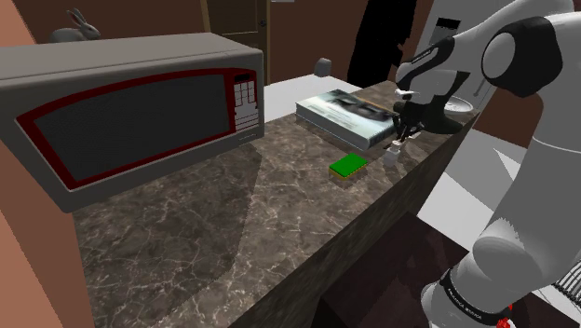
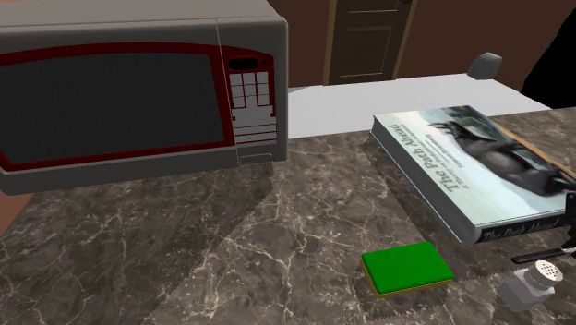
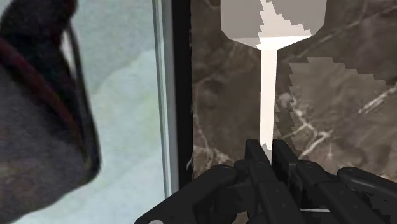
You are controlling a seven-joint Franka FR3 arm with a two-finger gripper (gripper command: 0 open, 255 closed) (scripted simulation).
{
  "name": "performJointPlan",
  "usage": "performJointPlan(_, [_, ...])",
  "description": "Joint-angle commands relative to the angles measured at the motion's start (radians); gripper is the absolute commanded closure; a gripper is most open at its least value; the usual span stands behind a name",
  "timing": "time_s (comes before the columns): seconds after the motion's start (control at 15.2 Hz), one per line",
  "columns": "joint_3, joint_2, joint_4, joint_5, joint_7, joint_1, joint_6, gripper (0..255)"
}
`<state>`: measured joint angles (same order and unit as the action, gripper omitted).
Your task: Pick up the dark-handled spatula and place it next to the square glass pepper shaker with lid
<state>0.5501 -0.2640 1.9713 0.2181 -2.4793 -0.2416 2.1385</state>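
The gripper (image 3: 267, 149) is clamped on the pale shaft of the spatula (image 3: 268, 83). In the shoulder view it hangs at the book's (image 1: 346, 112) 4 o'clock, by the counter's (image 1: 214, 242) front edge. In the second exterior view the pepper shaker (image 2: 528, 286) lies at the green pad's (image 2: 406, 268) 3 o'clock, with bare counter toward 9 o'clock.

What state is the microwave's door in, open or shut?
Shut. The microwave door sits flush beside the keypad panel, with no gap showing along its edge.

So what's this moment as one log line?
black two-finger gripper: shut on dark-handled grey-bladed spatula | over: dark marbled counter | beside: pale hardcover book
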Motion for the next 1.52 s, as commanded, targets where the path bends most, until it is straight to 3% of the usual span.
performJointPlan(0.0, [0.000,-0.001,0.001,0.001,-0.001,0.000,0.002,255])
performJointPlan(0.26, [0.000,-0.001,0.001,0.001,-0.001,0.000,0.002,255])
performJointPlan(0.33, [0.000,-0.001,0.001,0.001,-0.001,0.000,0.002,0])
performJointPlan(0.66, [0.000,-0.001,0.001,0.001,-0.001,0.000,0.002,0])
performJointPlan(0.92, [0.015,0.053,-0.067,-0.041,0.027,0.006,-0.110,0])
performJointPlan(1.45, [0.015,0.053,-0.067,-0.041,0.027,0.006,-0.110,0])
